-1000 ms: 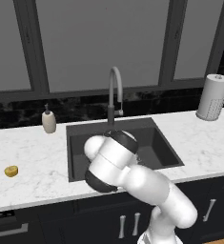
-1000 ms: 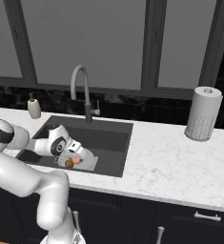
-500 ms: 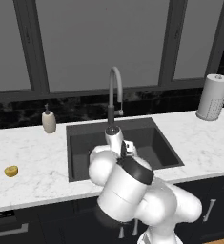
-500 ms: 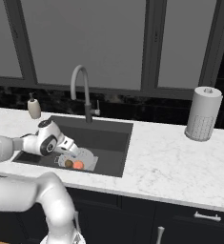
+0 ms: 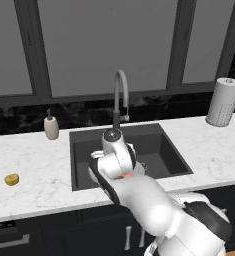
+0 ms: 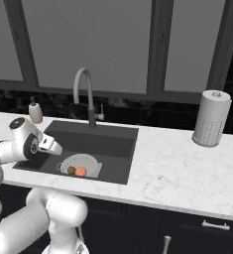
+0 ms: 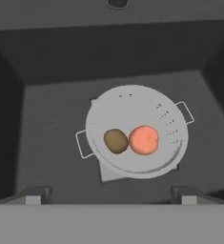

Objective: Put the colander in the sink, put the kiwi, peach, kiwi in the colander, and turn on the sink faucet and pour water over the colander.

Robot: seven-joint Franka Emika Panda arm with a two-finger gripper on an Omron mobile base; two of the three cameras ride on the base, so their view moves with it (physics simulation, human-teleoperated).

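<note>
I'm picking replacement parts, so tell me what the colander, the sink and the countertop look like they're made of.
Colander: matte pale grey-white, possibly enamelled metal or plastic; no shine to settle it.
Sink: uniform dark grey, flat finish, looks like composite or coated metal.
Countertop: white with faint grey veins, marble-like stone or an imitation of it.

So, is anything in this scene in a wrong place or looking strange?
One small yellowish fruit lies alone on the counter, left of the sink, while the colander in the sink holds a brown fruit and the peach. Nothing looks spilled or damaged.
</note>
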